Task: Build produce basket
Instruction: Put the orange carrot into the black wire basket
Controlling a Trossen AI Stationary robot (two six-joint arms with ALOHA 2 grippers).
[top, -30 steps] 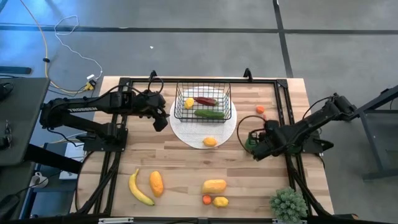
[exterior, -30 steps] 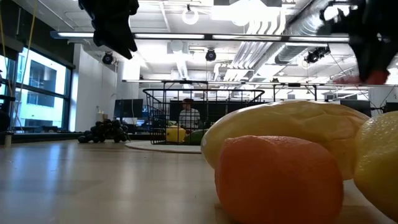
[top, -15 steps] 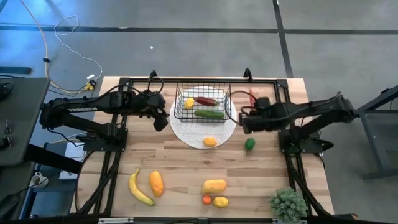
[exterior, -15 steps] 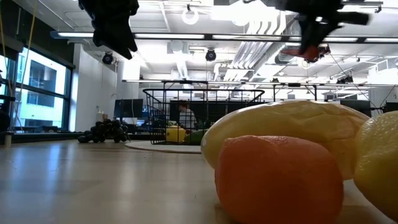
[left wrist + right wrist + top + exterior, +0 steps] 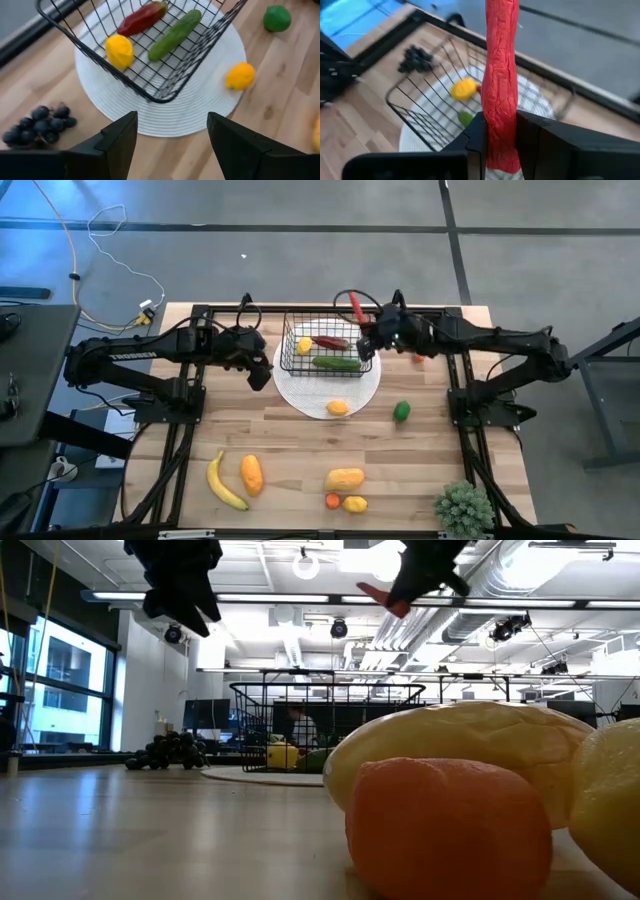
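My right gripper [image 5: 366, 338] is shut tight on a red chili [image 5: 500, 75]. It hangs in the air at the right edge of the basket [image 5: 325, 344], upper middle of the high view. The chili sticks up past the two fingers [image 5: 532, 135], and its tip points to the far edge of the table [image 5: 290, 440].

My left gripper [image 5: 259, 373] waits just left of the basket. Its fingers [image 5: 117, 140] are partly open and hold nothing.

The basket sits on a white disc [image 5: 326, 392]. In it I see a yellow fruit [image 5: 119, 51], a cucumber [image 5: 174, 35] and another red chili [image 5: 142, 18]. An orange fruit [image 5: 338, 407] lies on the disc in front of the basket. A green pepper [image 5: 401, 411] lies on the wood to its right. Dark grapes [image 5: 34, 123] lie by the disc on the left.

At the lower left of the high view lie a banana [image 5: 224, 482] and an orange fruit [image 5: 251, 474]. Lower middle, three more small fruits [image 5: 344, 489] sit close together. A spiky plant [image 5: 463, 507] stands at the lower right.
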